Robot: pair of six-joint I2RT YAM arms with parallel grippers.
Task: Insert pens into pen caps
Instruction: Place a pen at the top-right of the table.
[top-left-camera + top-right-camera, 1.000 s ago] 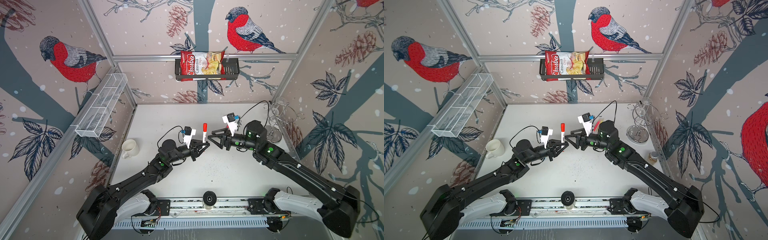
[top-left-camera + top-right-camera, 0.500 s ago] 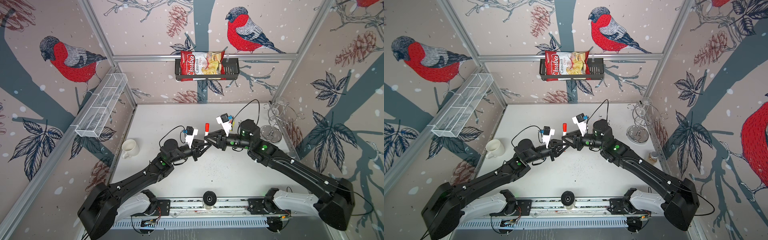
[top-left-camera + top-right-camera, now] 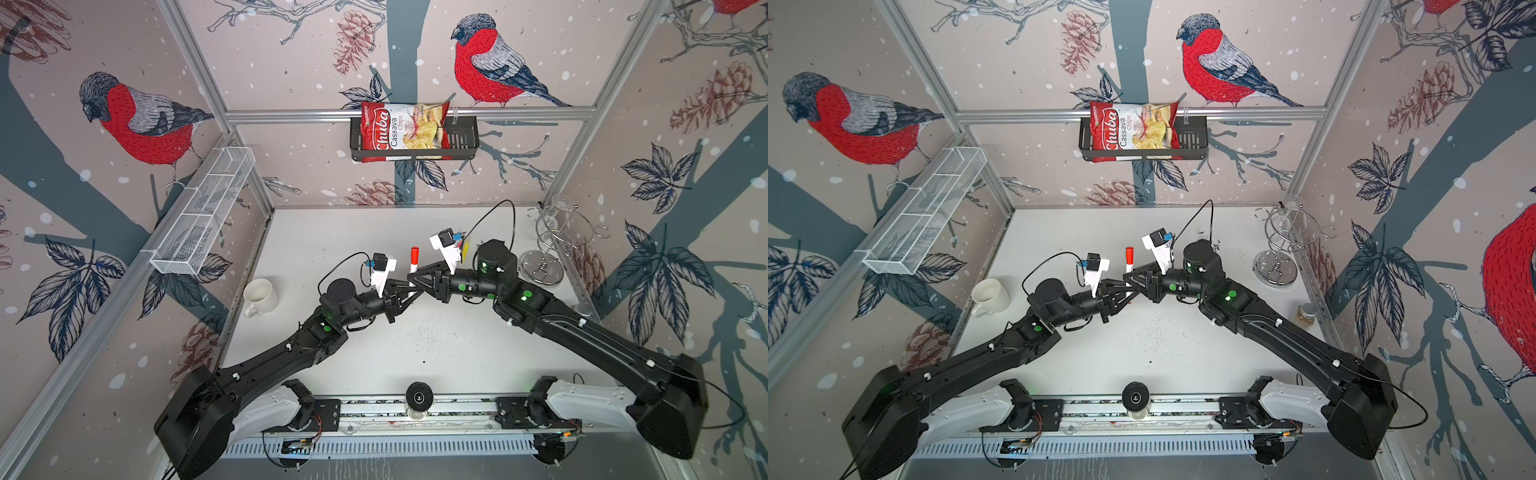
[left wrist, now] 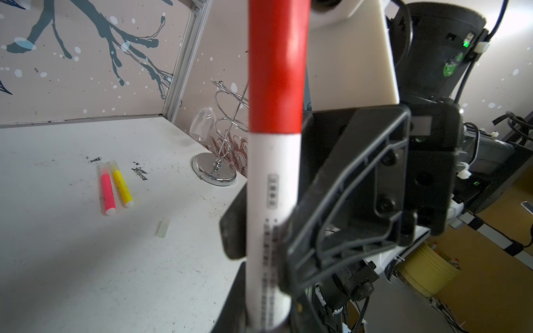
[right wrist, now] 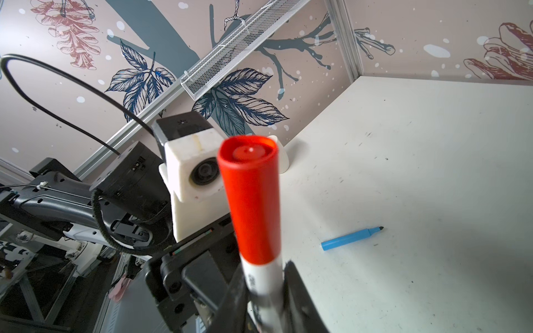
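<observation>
**White-bodied pen in a two-gripper hold.** The white-bodied pen (image 3: 413,266) stands upright above the table (image 4: 57,259), between the two arms. The left gripper (image 3: 409,291) is clamped on its lower barrel. The right gripper (image 3: 414,278) sets its fingers (image 5: 300,294) either side of the barrel just under the red cap (image 5: 249,196). They look closed on the barrel, though blur at the contact leaves this unsure.

On the table, the pink pen (image 4: 107,191) and yellow pen (image 4: 122,187) lie side by side, with a loose translucent cap (image 4: 163,227) near them. The blue pen (image 5: 350,238) lies uncapped, its tip exposed.

**Handling.** The pen is probably light and stiff, with a smooth plastic barrel that is likely to slip or twist under a push along its length. It is best gripped across the white barrel, close to the cap.
</observation>
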